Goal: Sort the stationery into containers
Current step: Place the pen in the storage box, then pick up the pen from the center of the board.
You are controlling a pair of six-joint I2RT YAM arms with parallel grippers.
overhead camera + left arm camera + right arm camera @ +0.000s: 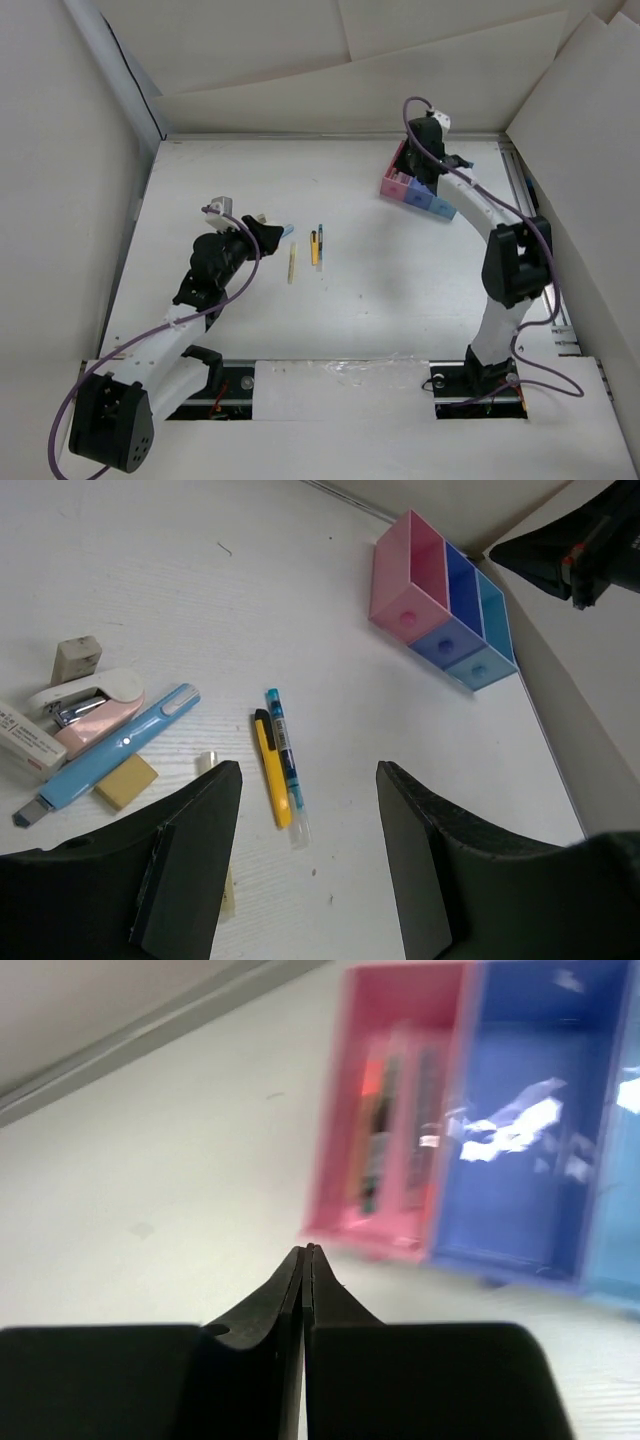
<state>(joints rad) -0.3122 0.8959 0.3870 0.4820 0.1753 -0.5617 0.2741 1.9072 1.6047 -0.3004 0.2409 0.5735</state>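
**Loose pens on the table, sorting tray at the far right**

The left end effector [308,790] hangs over the white table [150,570] with its fingers apart and nothing between them. Just ahead of it a yellow pen [271,770] and a teal pen [284,748] lie side by side, touching. The tray [405,610], with pink, dark blue and cyan compartments, sits far right. The right end effector [307,1260] is pinched together, empty, near the pink compartment [345,1110], which holds at least three blurred pen-like items.

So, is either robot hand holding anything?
Nothing is held: the black left gripper stands open and empty, the black right gripper is shut on nothing.
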